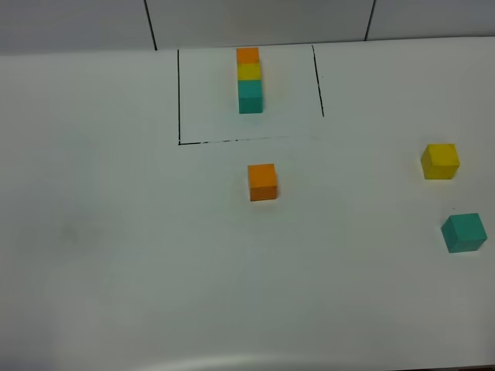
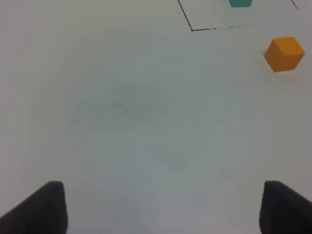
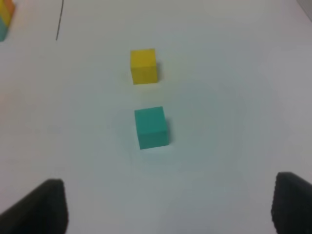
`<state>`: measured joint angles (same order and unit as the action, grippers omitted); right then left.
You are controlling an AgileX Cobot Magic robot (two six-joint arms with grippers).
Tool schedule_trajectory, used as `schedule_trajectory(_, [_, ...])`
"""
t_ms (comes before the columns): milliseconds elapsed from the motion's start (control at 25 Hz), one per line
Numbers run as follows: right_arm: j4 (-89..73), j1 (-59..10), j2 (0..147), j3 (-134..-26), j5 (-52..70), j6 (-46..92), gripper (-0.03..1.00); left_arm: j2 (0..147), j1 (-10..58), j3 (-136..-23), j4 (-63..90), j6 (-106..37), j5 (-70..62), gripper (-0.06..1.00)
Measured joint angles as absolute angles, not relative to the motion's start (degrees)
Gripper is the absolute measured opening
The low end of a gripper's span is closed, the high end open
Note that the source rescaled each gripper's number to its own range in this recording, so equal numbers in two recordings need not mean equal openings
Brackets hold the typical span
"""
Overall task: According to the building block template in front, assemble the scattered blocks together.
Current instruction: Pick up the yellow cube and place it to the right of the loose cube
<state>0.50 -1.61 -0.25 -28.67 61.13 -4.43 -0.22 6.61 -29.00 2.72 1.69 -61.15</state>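
The building block template is a row of orange, yellow and teal cubes inside a thin black outline at the far middle of the table. The scattered blocks lie apart: an orange cube just in front of the outline, a yellow cube at the right, a teal cube nearer the right edge. Neither gripper shows in the high view. My left gripper is open over bare table, the orange cube far ahead of it. My right gripper is open, with the teal cube and yellow cube ahead.
The white table ends at a curved front edge at the bottom of the high view. Behind it rises a grey panelled wall. A corner of the template shows in the right wrist view.
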Motion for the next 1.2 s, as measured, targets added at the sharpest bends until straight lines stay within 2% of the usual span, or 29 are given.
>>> schedule_trajectory(240, [0.5,-1.6,-0.3,-28.7,61.1,-4.4,0.70,-0.2,1.8,-29.0,2.7,1.7,-61.1,0.68])
schedule_trajectory(1040, [0.4,-1.6,-0.3,-28.7,61.1,-4.4,0.70,-0.2,1.7,-29.0,2.7,1.7,-61.1,0.68])
schedule_trajectory(1120, [0.4,-1.6,0.1,-28.7,61.1,-4.4,0.72,-0.2,1.7,-29.0,2.7,1.7,-61.1,0.67])
schedule_trajectory(1200, [0.4,-1.6,2.9,-29.0,60.8,-4.4,0.78,-0.2,1.7,-29.0,2.7,1.7,-61.1,0.67])
